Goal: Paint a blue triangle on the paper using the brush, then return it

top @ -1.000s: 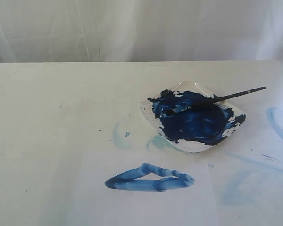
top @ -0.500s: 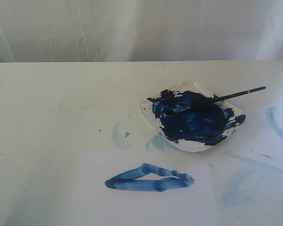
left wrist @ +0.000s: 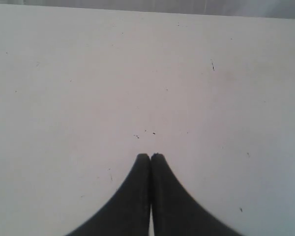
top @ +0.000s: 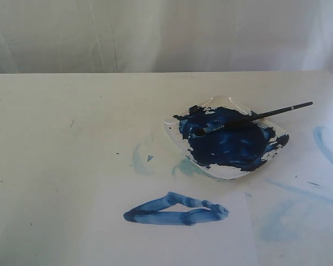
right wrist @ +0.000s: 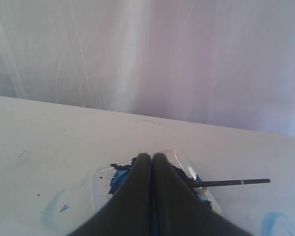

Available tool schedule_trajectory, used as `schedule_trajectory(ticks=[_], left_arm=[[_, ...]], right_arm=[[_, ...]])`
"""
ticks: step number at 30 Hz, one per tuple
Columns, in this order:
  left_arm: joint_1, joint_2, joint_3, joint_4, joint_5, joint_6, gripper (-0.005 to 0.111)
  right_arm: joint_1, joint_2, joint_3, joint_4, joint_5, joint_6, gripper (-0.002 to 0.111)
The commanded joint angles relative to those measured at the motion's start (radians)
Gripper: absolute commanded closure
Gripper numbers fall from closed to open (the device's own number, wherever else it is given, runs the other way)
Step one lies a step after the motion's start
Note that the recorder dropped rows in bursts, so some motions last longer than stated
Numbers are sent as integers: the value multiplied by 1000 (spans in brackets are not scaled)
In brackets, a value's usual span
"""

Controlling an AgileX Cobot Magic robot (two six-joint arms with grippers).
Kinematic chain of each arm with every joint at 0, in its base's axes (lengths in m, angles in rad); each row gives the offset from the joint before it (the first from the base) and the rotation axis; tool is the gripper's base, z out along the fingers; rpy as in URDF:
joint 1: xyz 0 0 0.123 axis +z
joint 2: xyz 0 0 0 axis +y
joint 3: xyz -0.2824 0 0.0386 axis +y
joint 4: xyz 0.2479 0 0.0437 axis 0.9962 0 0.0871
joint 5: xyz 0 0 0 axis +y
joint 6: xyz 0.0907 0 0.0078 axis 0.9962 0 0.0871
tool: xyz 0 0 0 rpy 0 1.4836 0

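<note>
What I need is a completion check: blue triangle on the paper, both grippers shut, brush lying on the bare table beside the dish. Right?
Not the brush: the exterior view shows it lying across the paint dish, bristles in the paint. The blue triangle is on the paper; left gripper and right gripper are shut.

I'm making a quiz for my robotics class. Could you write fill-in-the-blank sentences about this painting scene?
1. The brush rests across the paint dish, held by ___ gripper.
2. The triangle on the paper is painted in ___.
3. The left gripper and the right gripper are both ___.

Missing words: neither; blue; shut.
</note>
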Motion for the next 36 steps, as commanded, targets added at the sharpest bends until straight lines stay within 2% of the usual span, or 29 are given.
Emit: schedule_trajectory(ticks=[1,3,4,8,29,36], left_arm=[[1,-51,5,39,128,-11,107],[1,-82,5,50,231,-11,107],[1,-100,5,57,239,-10,107],[1,-171,5,68,237,-9,107],[5,-171,5,62,237,-25,107],[-7,-171,5,149,237,-16,107]], right_arm=[[3,1,5,4,-8,4,108],[3,1,5,4,-8,4,108],[3,1,5,4,-8,4,108],[3,1,5,4,-10,4,108],[3,1,5,4,-11,16,108],[3,1,5,4,-13,16,108]])
